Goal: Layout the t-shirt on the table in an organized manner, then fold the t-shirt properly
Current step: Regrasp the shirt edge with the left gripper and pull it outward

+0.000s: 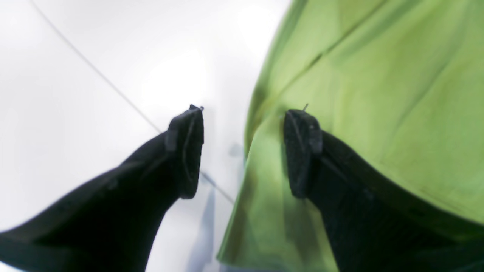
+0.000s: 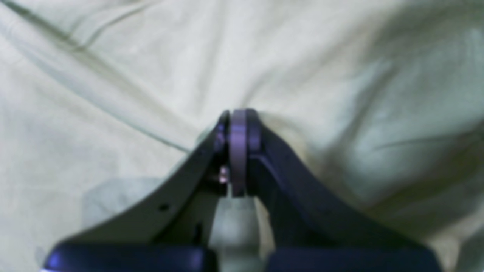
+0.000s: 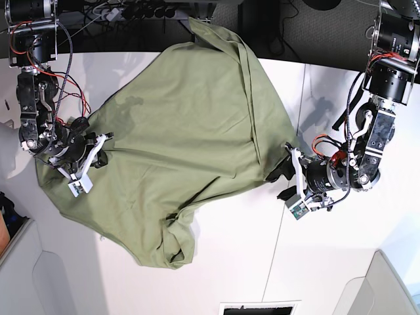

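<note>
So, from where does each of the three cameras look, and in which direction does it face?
Left wrist: sits on the left arm, looks down past the open left gripper at the t-shirt edge and the table.
Right wrist: sits on the right arm, looks down at shirt cloth behind the shut right gripper.
Base: sits overhead, looks down on the table, the shirt and both arms.
Shared: all three views show the t-shirt.

The left gripper (image 1: 244,151) stands with its jaws partly open, nothing between them; the right gripper (image 2: 238,151) is pressed closed, seemingly pinching nothing, though the view is blurred
</note>
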Robot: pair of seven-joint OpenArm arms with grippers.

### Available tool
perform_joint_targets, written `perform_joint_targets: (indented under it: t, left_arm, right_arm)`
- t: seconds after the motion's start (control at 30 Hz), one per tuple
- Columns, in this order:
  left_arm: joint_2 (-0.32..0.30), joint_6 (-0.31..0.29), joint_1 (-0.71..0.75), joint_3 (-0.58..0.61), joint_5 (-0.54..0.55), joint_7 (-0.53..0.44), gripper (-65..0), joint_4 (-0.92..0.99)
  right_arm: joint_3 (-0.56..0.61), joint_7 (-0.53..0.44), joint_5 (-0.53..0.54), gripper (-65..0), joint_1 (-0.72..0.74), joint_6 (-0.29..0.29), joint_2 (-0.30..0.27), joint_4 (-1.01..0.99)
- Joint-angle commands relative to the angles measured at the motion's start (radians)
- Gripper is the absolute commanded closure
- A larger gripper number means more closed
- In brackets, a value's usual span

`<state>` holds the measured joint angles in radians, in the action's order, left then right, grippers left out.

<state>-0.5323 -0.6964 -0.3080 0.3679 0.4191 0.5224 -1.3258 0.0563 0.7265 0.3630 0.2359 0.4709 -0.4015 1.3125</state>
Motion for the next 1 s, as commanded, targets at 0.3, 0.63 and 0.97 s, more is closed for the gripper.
perform_joint_targets:
  t: [0.3,0.63,0.97]
  left_arm:
    - [-0.008,-0.002,-0.024,0.032,-0.016,-0.073,-27.4,0.033]
    - [-0.008,-0.002,-0.024,0.032,0.124,0.085,-25.0,0.001]
    - [-0.021,-0.002,-0.024,0.032,0.124,0.089,0.0,-0.01]
  right_arm:
    - [-0.006,0.008,0.023,0.0,0.016,-0.003,-0.011,0.01]
    - [-0.006,0.004,0.022,0.0,0.016,-0.003,-0.011,0.01]
    - [-0.006,0.003,0.022,0.0,0.017,-0.003,-0.011,0.01]
